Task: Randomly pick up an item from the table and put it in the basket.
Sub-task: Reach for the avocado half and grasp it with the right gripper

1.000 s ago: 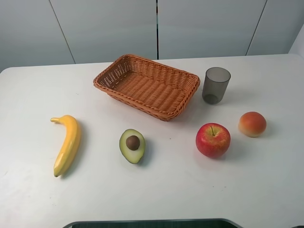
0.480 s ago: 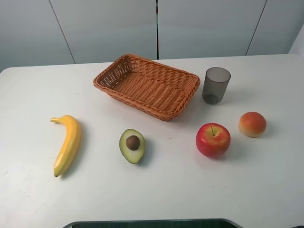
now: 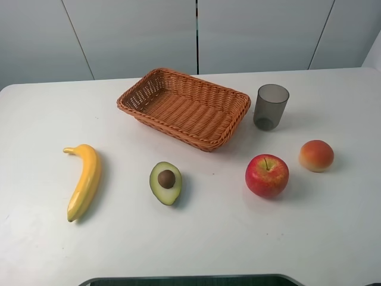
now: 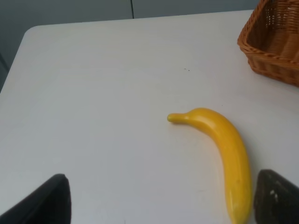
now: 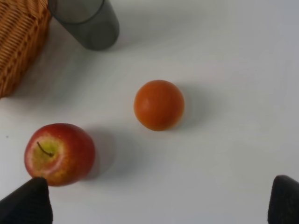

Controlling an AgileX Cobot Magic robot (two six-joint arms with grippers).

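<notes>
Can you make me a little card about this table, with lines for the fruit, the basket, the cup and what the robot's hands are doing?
table: white and smooth
basket: orange-brown wicker, at the back, nothing in it
cup: grey, see-through, upright, right of the basket
fruit: yellow banana on the left, halved avocado in the middle with its pit up, red apple, round orange fruit farthest right
left gripper: open, holding nothing, by the banana
right gripper: open, holding nothing, by the apple

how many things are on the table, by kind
banana: 1
halved avocado: 1
red apple: 1
orange round fruit: 1
wicker basket: 1
grey cup: 1
total: 6
</notes>
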